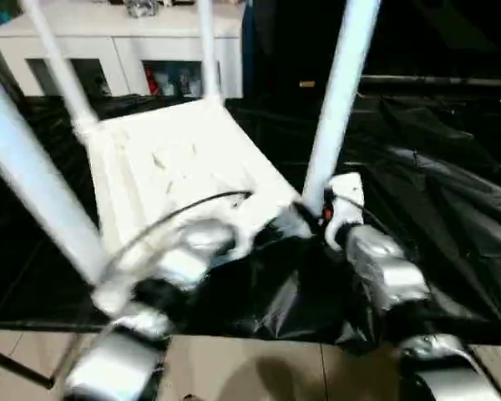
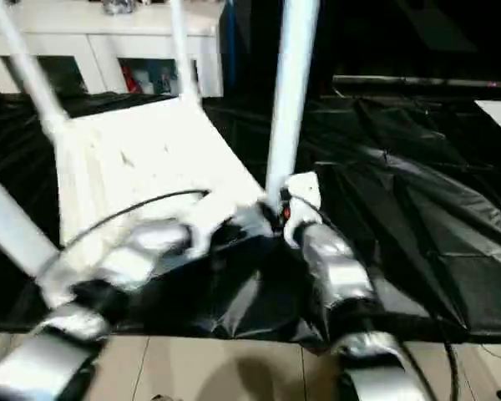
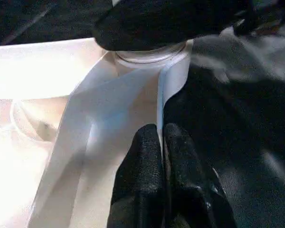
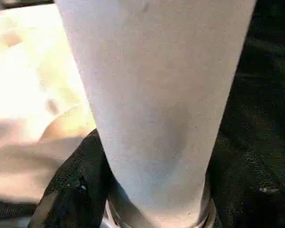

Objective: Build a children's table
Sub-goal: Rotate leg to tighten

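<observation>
The children's table lies upside down on black sheeting, its white ribbed underside [image 1: 175,159] facing up. Four white legs stand up from its corners: near right [image 1: 338,100], near left [image 1: 33,184], far left [image 1: 58,67] and far right [image 1: 207,50]. My right gripper [image 1: 313,215] is closed around the base of the near right leg [image 4: 152,95], just above its socket; one black finger [image 4: 71,190] presses against the leg. My left gripper [image 3: 161,137] is shut on the tabletop's thin rim [image 3: 173,80] close to that same corner.
Crumpled black sheeting [image 1: 434,192] covers the worktop around the table. A white cabinet [image 1: 117,42] with glass doors stands behind it. A strip of pale tiled floor [image 1: 259,368] runs along the near side. A black cable [image 1: 175,213] arches over my left forearm.
</observation>
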Tool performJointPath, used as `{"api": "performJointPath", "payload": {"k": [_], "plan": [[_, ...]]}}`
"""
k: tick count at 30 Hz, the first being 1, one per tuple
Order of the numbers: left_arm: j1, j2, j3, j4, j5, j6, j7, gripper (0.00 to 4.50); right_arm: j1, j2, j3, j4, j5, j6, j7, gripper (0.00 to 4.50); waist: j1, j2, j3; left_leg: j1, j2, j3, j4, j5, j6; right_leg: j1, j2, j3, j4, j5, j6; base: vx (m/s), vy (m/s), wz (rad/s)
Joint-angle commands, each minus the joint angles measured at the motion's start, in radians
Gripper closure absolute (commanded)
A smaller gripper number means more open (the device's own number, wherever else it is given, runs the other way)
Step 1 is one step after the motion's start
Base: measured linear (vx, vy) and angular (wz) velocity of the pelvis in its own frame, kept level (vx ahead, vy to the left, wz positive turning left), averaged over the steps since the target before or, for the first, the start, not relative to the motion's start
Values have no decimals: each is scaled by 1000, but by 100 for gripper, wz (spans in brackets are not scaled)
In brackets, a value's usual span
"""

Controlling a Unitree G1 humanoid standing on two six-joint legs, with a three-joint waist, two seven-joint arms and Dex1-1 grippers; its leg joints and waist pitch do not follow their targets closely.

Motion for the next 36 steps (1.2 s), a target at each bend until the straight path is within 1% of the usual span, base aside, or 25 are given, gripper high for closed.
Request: {"api": "performJointPath", "payload": {"k": [1, 2, 3, 4, 5, 6, 7, 8, 9, 10, 12, 13, 14, 15, 16, 17, 18, 19, 20, 22, 23, 28, 30, 34, 36], "plan": [[-17, -8, 18, 8, -6, -11, 53, 450, 19, 27, 6, 44, 12, 52, -14, 203, -2, -17, -65, 20, 9, -4, -71, -326, 2, 32, -40, 27, -91, -400, -147, 0, 0, 0], [-19, -15, 17, 10, -8, -19, 40, 450, 17, 41, 9, 35, 18, 44, -1, 203, -2, -16, -65, 18, 9, -5, -71, -322, 5, 35, -41, 27, -88, -388, -151, 0, 0, 0], [-17, -15, 17, 9, -10, -31, 24, 450, 16, 46, 9, 28, 25, 30, 11, 169, -1, -15, -66, 15, 10, -5, -72, -314, 9, 37, -41, 27, -86, -368, -156, 0, 0, 0], [-10, -8, 16, 0, -14, -40, 1, 450, 16, 43, 12, 16, 37, 19, 44, 169, -1, -15, -66, 16, 10, -4, -71, -315, 10, 36, -40, 27, -87, -365, -158, 0, 0, 0], [-6, -3, 16, -5, -16, -43, -12, 450, 14, 39, 13, 10, 44, 15, 66, 135, -1, -14, -66, 14, 9, -4, -71, -313, 15, 39, -41, 26, -85, -354, -162, 0, 0, 0], [-3, 2, 14, -8, -17, -51, -24, 450, 14, 33, 19, 6, 43, 11, 82, 135, -1, -17, -66, 14, 9, -4, -71, -314, 17, 39, -41, 26, -86, -356, -162, 0, 0, 0], [2, 8, 11, -14, -19, -61, -41, 450, 14, 23, 27, 2, 38, 6, 99, 132, 1, -16, -66, 16, 10, -4, -71, -313, 19, 39, -42, 26, -85, -357, -164, 0, 0, 0], [3, 13, 9, -12, -23, -66, -52, 450, 12, 14, 32, 0, 32, 4, 111, 127, 0, -20, -65, 15, 10, -3, -71, -313, 21, 38, -41, 26, -86, -359, -165, 0, 0, 0], [7, 22, 8, -14, -25, -72, -63, 450, 10, 0, 38, -5, 28, 3, 137, 118, 0, -18, -66, 13, 10, -4, -70, -303, 21, 41, -42, 26, -84, -356, -166, 0, 0, 0], [17, 38, 5, -24, -31, -80, -94, 450, 10, -27, 52, -20, 32, 11, 201, 104, 1, -17, -66, 14, 11, -4, -71, -302, 21, 40, -42, 26, -84, -357, -166, 0, 0, 0], [29, 60, 2, -39, -39, -95, -134, 450, 12, -68, 73, -39, 29, 5, 277, 94, 3, -21, -65, 13, 11, -3, -69, -305, 27, 42, -43, 26, -84, -358, -169, 0, 0, 0], [36, 72, 1, -47, -45, -108, -160, 450, 12, -93, 85, -46, 19, -8, 316, 76, 4, -21, -65, 11, 11, -3, -68, -293, 31, 43, -44, 27, -83, -352, -169, 0, 0, 0], [40, 78, 0, -53, -49, -114, -175, 450, 13, -106, 91, -49, 14, -15, 337, 76, 5, -21, -66, 11, 13, -4, -69, -287, 31, 44, -44, 26, -82, -348, -172, 0, 0, 0], [64, 107, -2, -88, -74, -123, -250, 450, 21, -167, 122, -71, 9, -34, 453, 63, 5, -20, -67, 11, 14, -3, -68, -283, 34, 43, -44, 25, -80, -336, -178, 0, 0, 0], [64, 107, -2, -88, -74, -123, -250, 450, 21, -167, 122, -71, 9, -34, 453, 63, 7, -18, -68, 12, 16, -4, -68, -284, 36, 44, -43, 25, -78, -329, -183, 0, 0, 0], [87, 141, -6, -121, -93, -133, -322, 450, 33, -230, 143, -102, 27, -36, 586, 63, 9, -19, -67, 11, 19, -1, -67, -277, 44, 45, -42, 26, -75, -303, -194, 0, 0, 0], [90, 148, -7, -126, -94, -138, -334, 450, 35, -241, 146, -108, 33, -33, 613, 63, 13, -18, -67, 13, 19, -1, -65, -276, 48, 44, -41, 26, -75, -296, -197, 0, 0, 0], [91, 149, -7, -126, -94, -138, -335, 450, 35, -242, 146, -108, 33, -33, 615, 63, 13, -18, -66, 10, 19, 1, -65, -268, 51, 44, -42, 27, -71, -285, -205, 0, 0, 0], [95, 160, -9, -130, -95, -141, -351, 450, 38, -261, 153, -113, 35, -38, 649, 63, 13, -21, -67, 12, 18, 2, -65, -265, 51, 42, -41, 27, -71, -285, -208, 0, 0, 0], [101, 179, -6, -139, -103, -142, -375, 450, 42, -289, 166, -120, 39, -44, 702, 63, 16, -21, -67, 12, 18, 0, -65, -266, 49, 43, -42, 25, -69, -293, -209, 0, 0, 0], [102, 184, -5, -142, -106, -142, -381, 450, 42, -296, 170, -122, 41, -46, 717, 63, 18, -22, -67, 13, 21, 0, -65, -264, 50, 42, -43, 27, -69, -289, -211, 0, 0, 0], [120, 204, 2, -173, -118, -134, -424, 450, 40, -306, 172, -118, 61, -45, 770, 63, 16, -22, -68, 12, 21, 1, -64, -254, 51, 43, -43, 27, -65, -272, -223, 0, 0, 0], [125, 209, 4, -178, -121, -133, -434, 450, 38, -306, 173, -111, 58, -47, 784, 88, 18, -24, -69, 12, 19, 3, -62, -244, 54, 43, -42, 28, -65, -264, -224, 0, 0, 0], [128, 210, 4, -179, -121, -132, -437, 450, 37, -300, 172, -100, 60, -50, 788, 108, 19, -24, -68, 12, 20, 3, -62, -242, 52, 42, -43, 28, -65, -271, -221, 0, 0, 0], [129, 210, 3, -180, -121, -132, -437, 450, 37, -300, 175, -99, 56, -53, 788, 134, 19, -24, -69, 13, 19, 3, -62, -241, 52, 42, -42, 28, -64, -270, -221, 0, 0, 0]]}}
